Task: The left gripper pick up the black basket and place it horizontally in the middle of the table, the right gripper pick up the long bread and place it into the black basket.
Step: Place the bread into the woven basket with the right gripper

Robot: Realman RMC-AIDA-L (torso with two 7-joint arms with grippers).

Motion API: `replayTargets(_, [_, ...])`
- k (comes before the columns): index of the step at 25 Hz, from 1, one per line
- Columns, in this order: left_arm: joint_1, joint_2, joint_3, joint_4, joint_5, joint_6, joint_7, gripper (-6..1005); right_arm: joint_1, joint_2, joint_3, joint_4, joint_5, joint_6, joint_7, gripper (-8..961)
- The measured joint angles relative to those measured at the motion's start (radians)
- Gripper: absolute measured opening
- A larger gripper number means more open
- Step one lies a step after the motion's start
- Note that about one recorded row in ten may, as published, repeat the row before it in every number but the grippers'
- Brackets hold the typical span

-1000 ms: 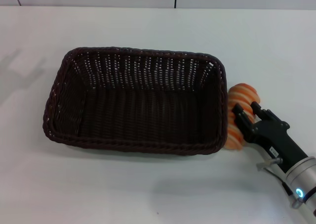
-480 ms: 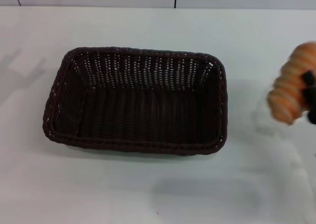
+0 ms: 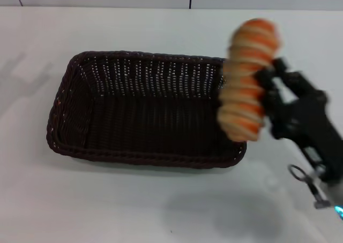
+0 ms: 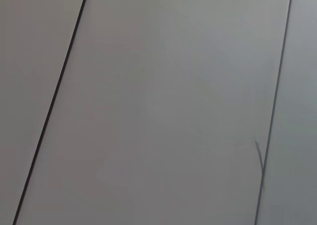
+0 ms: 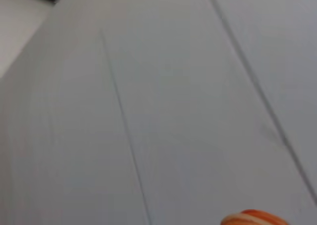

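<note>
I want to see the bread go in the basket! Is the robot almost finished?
Almost! The black basket already lies lengthwise in the middle of the table, and it is empty. The right gripper holds the long bread in the air over the basket's right end. It has yet to lower the bread in and let go. The left gripper is out of sight.

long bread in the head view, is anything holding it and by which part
Yes: the right end effector holds the long bread around its middle, on the side away from the black basket, lifted over the basket's right end.
</note>
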Motion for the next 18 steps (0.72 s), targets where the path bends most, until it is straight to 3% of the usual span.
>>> replayTargets(6, [-0.002, -0.002, -0.011, 0.055, 0.000, 0.008, 0.017, 846, 0.109, -0.003, 0.013, -0.025, 0.000, 0.202, 0.052, 283])
replayTargets(11, [-0.003, -0.003, -0.014, 0.061, -0.001, 0.004, 0.020, 846, 0.180, -0.002, 0.004, -0.053, -0.002, 0.264, 0.062, 447])
replayTargets(18, [-0.003, -0.004, -0.016, 0.071, -0.001, 0.009, 0.020, 846, 0.216, -0.001, 0.003, -0.052, -0.061, 0.306, 0.083, 461])
